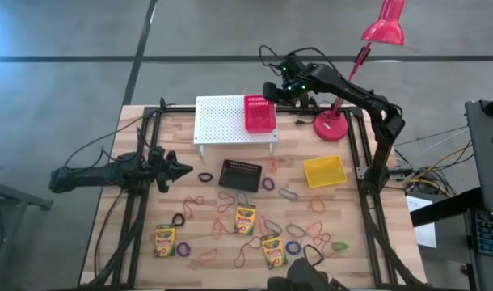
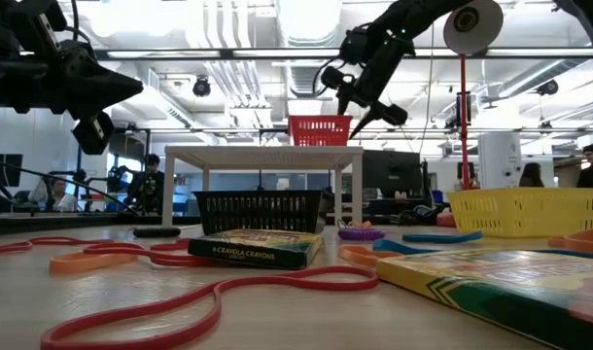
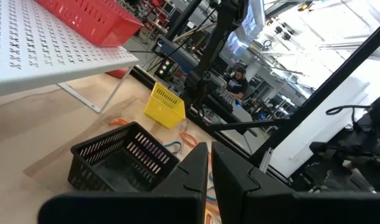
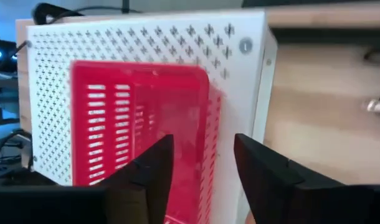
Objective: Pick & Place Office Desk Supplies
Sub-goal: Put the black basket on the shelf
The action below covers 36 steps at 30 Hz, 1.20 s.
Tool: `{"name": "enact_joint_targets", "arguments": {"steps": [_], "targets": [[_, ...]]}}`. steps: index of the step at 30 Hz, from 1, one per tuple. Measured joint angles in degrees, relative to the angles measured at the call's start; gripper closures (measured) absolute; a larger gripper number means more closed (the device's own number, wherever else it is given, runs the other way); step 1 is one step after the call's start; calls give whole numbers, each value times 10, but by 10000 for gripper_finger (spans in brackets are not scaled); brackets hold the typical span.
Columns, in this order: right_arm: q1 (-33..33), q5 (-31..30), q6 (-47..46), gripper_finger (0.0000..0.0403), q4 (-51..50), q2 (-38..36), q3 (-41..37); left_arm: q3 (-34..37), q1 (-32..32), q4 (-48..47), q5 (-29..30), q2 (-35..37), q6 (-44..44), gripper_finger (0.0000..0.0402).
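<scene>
The red mesh basket [image 1: 259,113] stands on the white perforated stand [image 1: 226,121], at its right end. My right gripper [image 1: 272,90] hovers open just beyond the basket's far side, fingers pointing down at it [image 4: 202,155], touching nothing. The black basket [image 1: 240,175] and the yellow basket [image 1: 324,171] sit mid-table. Three crayon boxes [image 1: 165,240] [image 1: 245,218] [image 1: 271,250] lie flat near the front among scattered rubber bands [image 1: 222,200]. My left gripper [image 1: 180,168] is shut, raised at the table's left and pointing at the black basket [image 3: 124,158].
The red desk lamp stands with its base [image 1: 330,127] right of the stand and its head [image 1: 384,28] past the far edge. Cables run along the far edge [image 1: 275,56]. People sit in the room behind [image 2: 146,180].
</scene>
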<state>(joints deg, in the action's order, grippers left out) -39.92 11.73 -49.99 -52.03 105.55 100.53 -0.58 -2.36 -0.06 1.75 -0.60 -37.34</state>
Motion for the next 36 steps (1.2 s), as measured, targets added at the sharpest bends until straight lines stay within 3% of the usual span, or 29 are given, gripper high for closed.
{"name": "enact_joint_targets", "arguments": {"steps": [7, 13, 18, 21, 28, 32, 36], "targets": [[16, -31, 131, 230, 2, -59, 5, -4, 0, 15, 23, -1, -29, 375], [94, -82, 242, 241, -24, -115, 1, -97, 0, -159, 28, -76, -76, 388], [176, -171, 279, 249, -66, -143, -4, -205, 0, -243, -21, -219, -21, 398], [215, -182, 282, 252, -101, -158, -4, -269, 0, -265, -65, -322, 25, 398], [294, -237, 281, 260, -138, -218, -73, -393, 1, -247, -85, -550, 179, 393], [312, -259, 269, 259, -138, -275, -148, -432, 0, -233, -72, -651, 243, 360], [313, -270, 261, 262, -131, -345, -211, -451, 0, -202, -71, -730, 303, 301]]}}
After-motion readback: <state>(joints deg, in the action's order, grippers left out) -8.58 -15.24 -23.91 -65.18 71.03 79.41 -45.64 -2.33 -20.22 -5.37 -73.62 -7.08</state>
